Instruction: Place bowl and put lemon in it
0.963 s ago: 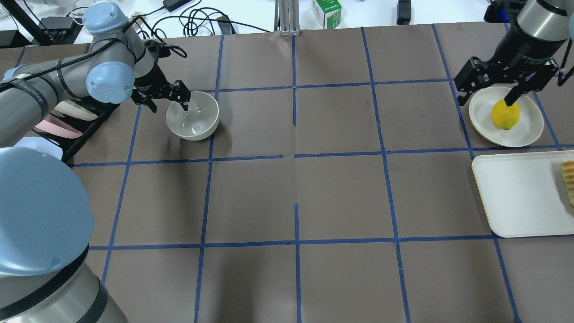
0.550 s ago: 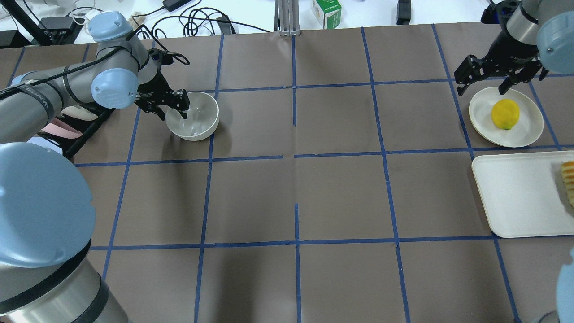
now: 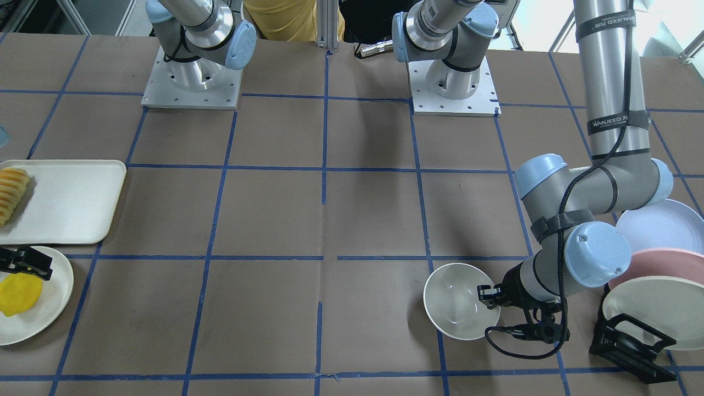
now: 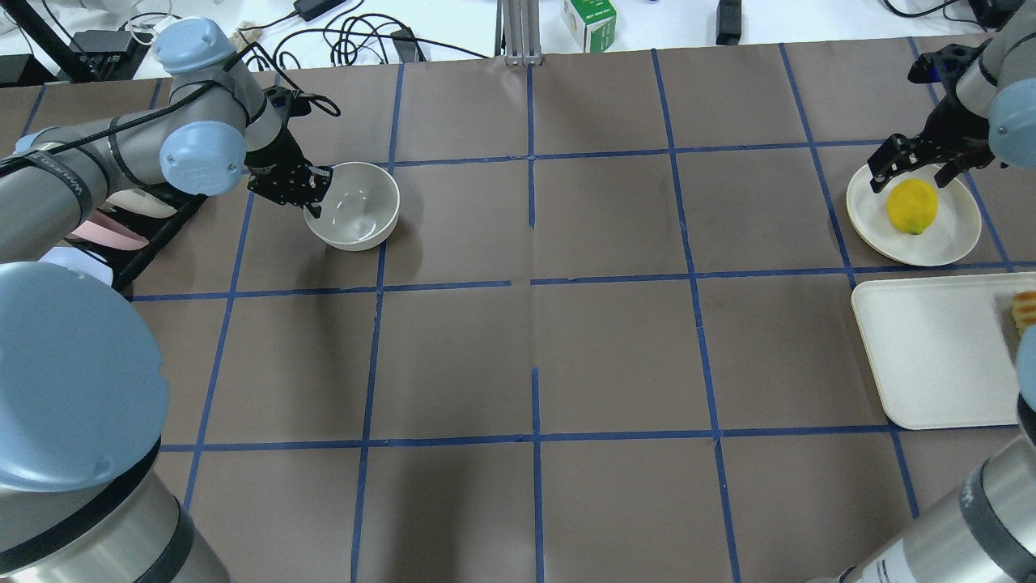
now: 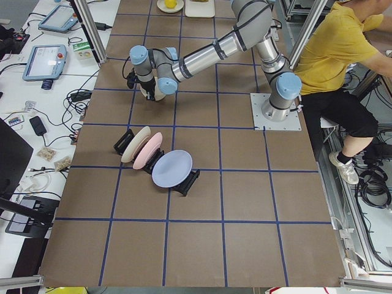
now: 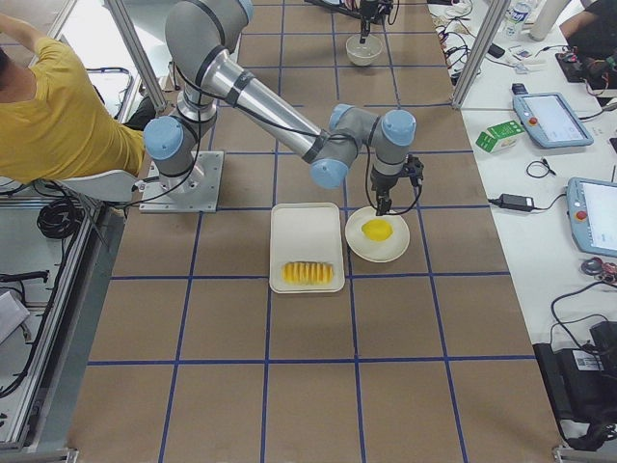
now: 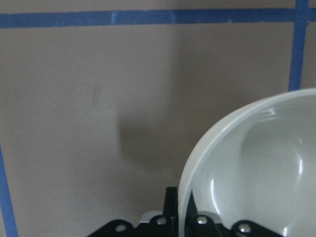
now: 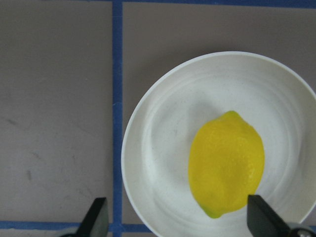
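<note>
The off-white bowl [image 4: 356, 207] stands at the far left of the table and also shows in the front view [image 3: 459, 300]. My left gripper [image 4: 312, 190] is shut on the bowl's near-left rim; in the left wrist view the rim [image 7: 207, 153] runs between the fingers. The yellow lemon [image 4: 911, 206] lies on a flat white plate [image 4: 959, 235] at the far right. My right gripper [image 4: 923, 166] is open and empty, over the plate's far edge. In the right wrist view the lemon [image 8: 226, 163] lies ahead of the spread fingers [image 8: 98, 217].
A white tray [image 4: 931, 356] with orange-yellow striped slices [image 4: 1025, 312] lies just in front of the plate. A black rack with pastel plates [image 3: 654, 258] stands beside the left arm. A green carton [image 4: 589, 23] and cables lie beyond the far edge.
My left gripper has closed on the bowl's rim and the bowl has shifted slightly. My right gripper has moved towards the lemon and dropped to the plate's far edge, still open.
</note>
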Available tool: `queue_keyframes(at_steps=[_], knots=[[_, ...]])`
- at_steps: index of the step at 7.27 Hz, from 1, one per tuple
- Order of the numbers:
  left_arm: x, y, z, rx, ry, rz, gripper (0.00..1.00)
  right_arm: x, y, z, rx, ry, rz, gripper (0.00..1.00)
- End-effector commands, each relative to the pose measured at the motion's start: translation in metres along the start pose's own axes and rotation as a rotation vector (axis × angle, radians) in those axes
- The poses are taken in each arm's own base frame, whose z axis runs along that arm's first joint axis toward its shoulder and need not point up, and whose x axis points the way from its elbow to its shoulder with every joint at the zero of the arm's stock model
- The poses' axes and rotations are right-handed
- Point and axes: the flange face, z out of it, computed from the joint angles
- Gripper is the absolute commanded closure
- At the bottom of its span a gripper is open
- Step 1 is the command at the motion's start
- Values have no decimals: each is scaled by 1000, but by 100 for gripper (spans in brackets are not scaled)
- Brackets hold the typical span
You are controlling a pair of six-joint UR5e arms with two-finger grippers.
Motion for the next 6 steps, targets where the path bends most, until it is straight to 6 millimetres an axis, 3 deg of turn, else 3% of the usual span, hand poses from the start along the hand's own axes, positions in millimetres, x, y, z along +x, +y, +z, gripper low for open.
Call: queue_keyframes(at_steps=[1, 2, 3, 4, 5, 6], knots=[[16, 1, -19, 9, 59, -4, 100, 21, -1, 31, -13, -7, -28, 0], [33, 7, -34, 15, 110, -20, 100, 22, 0, 35, -17, -8, -28, 0], [68, 17, -44, 19, 229, -46, 100, 23, 0, 36, -16, -7, -29, 0], [131, 35, -41, -2, 245, -36, 100, 24, 0, 35, -20, 8, -37, 0], [200, 61, -25, -42, 231, -34, 100, 26, 0, 35, -32, 26, -60, 0], [249, 78, -1, 14, 235, -55, 100, 26, 1, 37, -36, 24, -60, 0]])
